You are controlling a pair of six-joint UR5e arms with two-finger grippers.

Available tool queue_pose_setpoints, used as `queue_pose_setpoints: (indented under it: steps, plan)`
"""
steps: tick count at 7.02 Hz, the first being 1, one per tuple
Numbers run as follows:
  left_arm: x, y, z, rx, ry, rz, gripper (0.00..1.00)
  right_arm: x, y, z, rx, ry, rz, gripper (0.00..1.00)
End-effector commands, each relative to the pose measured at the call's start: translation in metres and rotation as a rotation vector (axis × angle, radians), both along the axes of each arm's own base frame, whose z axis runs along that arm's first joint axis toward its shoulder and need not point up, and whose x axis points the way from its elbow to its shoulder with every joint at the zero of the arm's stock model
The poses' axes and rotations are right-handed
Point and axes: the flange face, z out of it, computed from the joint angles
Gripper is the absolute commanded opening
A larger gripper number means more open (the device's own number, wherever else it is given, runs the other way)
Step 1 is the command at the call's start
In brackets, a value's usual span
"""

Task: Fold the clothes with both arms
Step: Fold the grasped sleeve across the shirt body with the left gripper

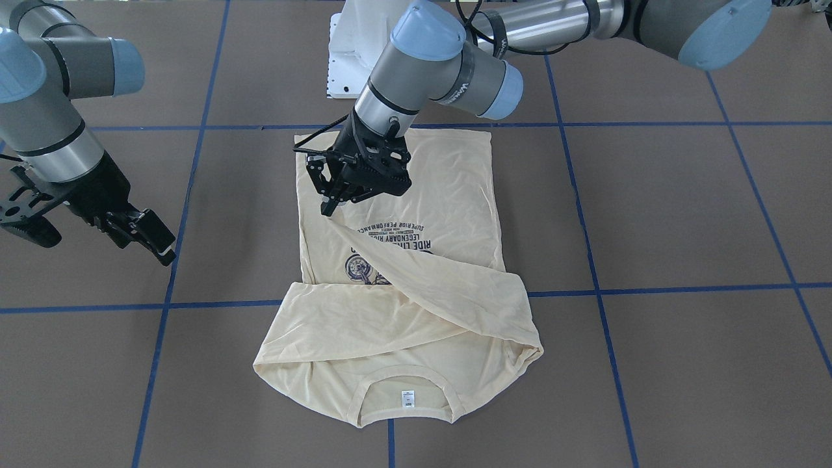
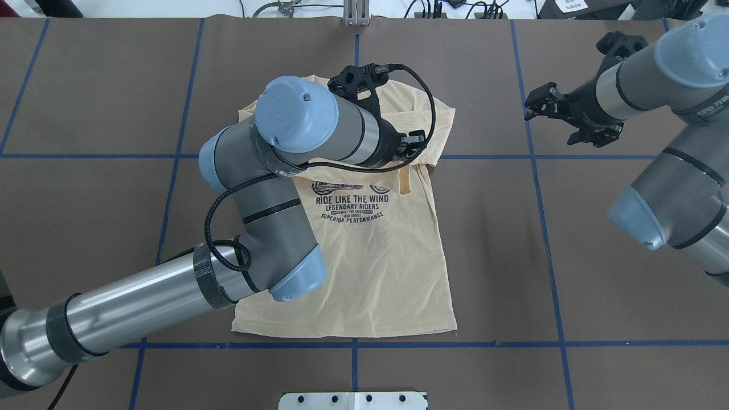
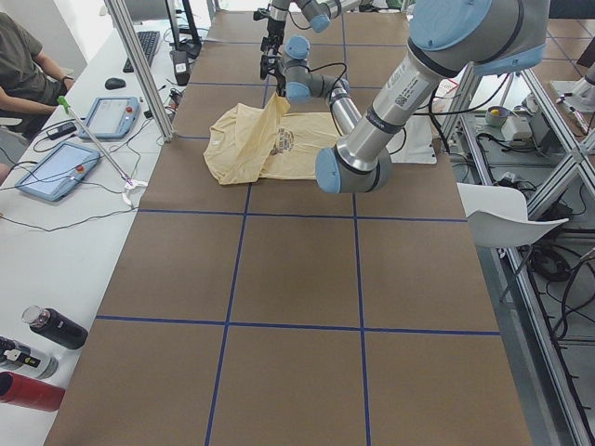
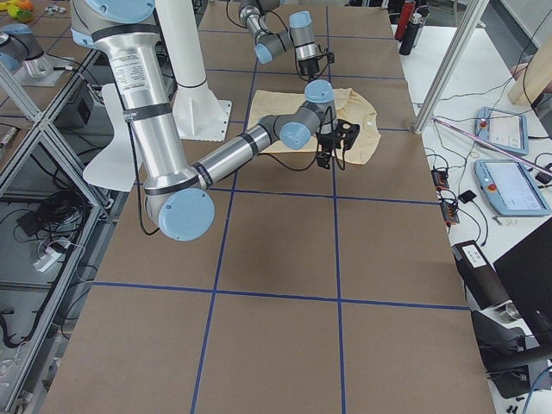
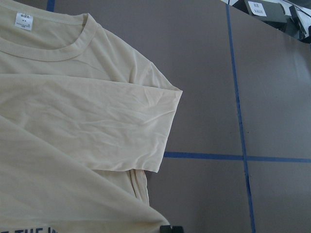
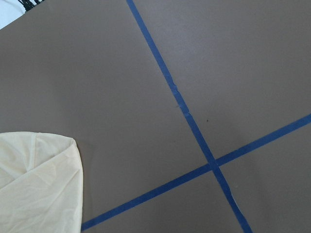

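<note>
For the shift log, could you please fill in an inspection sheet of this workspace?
Surface: brown table, blue tape grid, flat.
Job's things: cream shirt print up; one sleeve drawn across it.
Clutter: nothing seen.
Grippers: left gripper shut on the sleeve; right gripper open, empty, off the shirt.
Cables: black cable looped along the left arm, above the shirt.
Surroundings: side bench with tablets, bottles, a seated person.
</note>
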Motion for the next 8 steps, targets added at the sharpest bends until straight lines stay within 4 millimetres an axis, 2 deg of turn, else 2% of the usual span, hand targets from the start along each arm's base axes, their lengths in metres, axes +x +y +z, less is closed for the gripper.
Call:
queue_pose_setpoints:
  steps: [1, 3, 5, 7, 8]
  plan:
    - [0.012, 0.005, -0.004, -0.004, 0.000, 0.011, 0.10, 0.000, -0.001, -0.002, 0.001, -0.003, 0.002, 0.98]
    - [0.013, 0.004, -0.011, -0.002, 0.011, 0.011, 0.11, 0.000, -0.001, -0.002, 0.001, -0.003, 0.002, 0.98]
    - [0.022, 0.010, -0.008, -0.003, 0.004, 0.019, 0.15, -0.001, 0.000, -0.003, 0.000, -0.004, 0.002, 0.98]
    - [0.030, 0.016, -0.009, -0.004, 0.022, 0.010, 0.61, -0.002, -0.001, -0.002, -0.006, -0.004, 0.005, 0.98]
    - [0.030, 0.016, -0.009, -0.026, 0.033, 0.005, 0.74, -0.002, -0.001, -0.003, -0.004, -0.006, 0.005, 0.98]
